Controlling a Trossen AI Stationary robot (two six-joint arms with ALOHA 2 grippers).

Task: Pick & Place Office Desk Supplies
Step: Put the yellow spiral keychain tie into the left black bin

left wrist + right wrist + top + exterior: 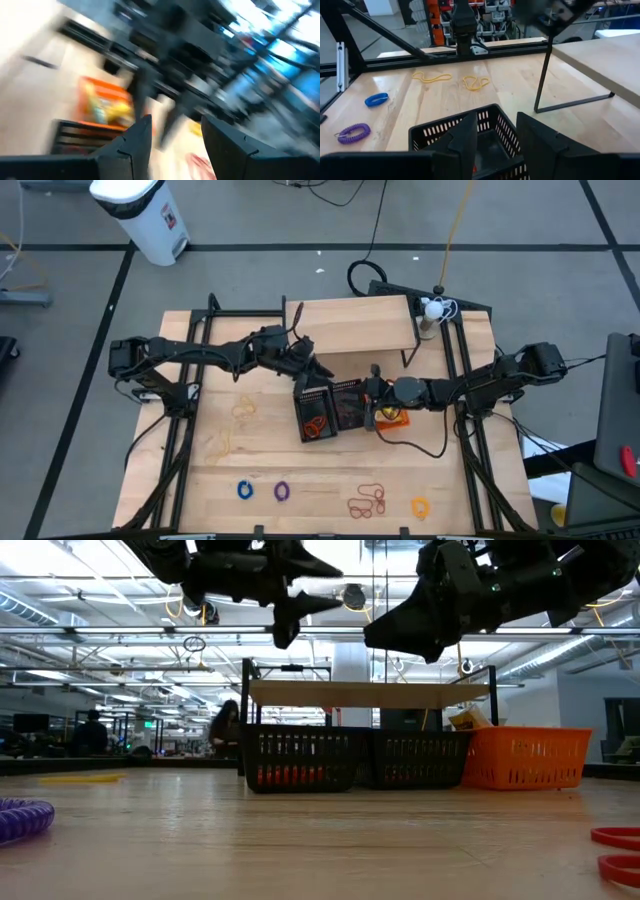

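Baskets, mid-tabletop (330, 470): both end effectors above.
Your right end effector (496, 131) gapes empty over the black basket (495, 112); left end effector (175, 137) parted, empty; orange basket (525, 758) clearest in the low view.

A: Hands? B: Left hand (312, 368) over the left black basket (314, 412); right hand (372, 385) over the middle basket (348, 402), beside the orange basket (392, 418). A: Tabletop (300, 470)? B: Blue ring (245, 490), purple ring (281, 491), red loops (367, 502) near the front.
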